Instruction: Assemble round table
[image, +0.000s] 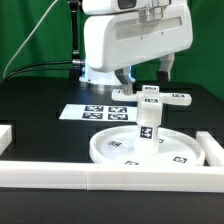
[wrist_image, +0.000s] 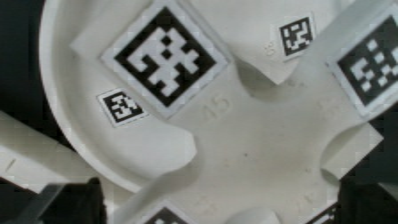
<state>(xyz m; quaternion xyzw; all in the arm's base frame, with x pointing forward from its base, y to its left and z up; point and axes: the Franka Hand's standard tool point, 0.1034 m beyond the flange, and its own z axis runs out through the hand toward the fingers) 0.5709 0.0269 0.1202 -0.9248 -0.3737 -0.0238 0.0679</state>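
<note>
The gripper (image: 140, 88) hangs down from the big white arm at the back of the table. It is right over the cross-shaped piece (image: 153, 97). Its fingers are wide apart, and they hold nothing.

The exterior view shows the whole set. The round disc (image: 175, 152) lies flat near the front, with its rim up. The short thick leg (image: 148, 128) stands upright in the middle of the disc. It has black-and-white tags on its side. The cross-shaped piece sits on top of the leg. The marker board (image: 95, 112) lies flat on the exterior view's left of the disc.

The wrist view shows part of the disc and, very close up, the cross-shaped piece (wrist_image: 231, 140). It fills almost the whole picture. You can see its rounded arms and the big square tags on them. The dark fingertips (wrist_image: 71, 196) peek in at the edge.

The table (image: 40, 110) is black. A long white rail (image: 110, 177) runs along the front, touching the disc's rim. A green curtain (image: 40, 30) hangs behind.
</note>
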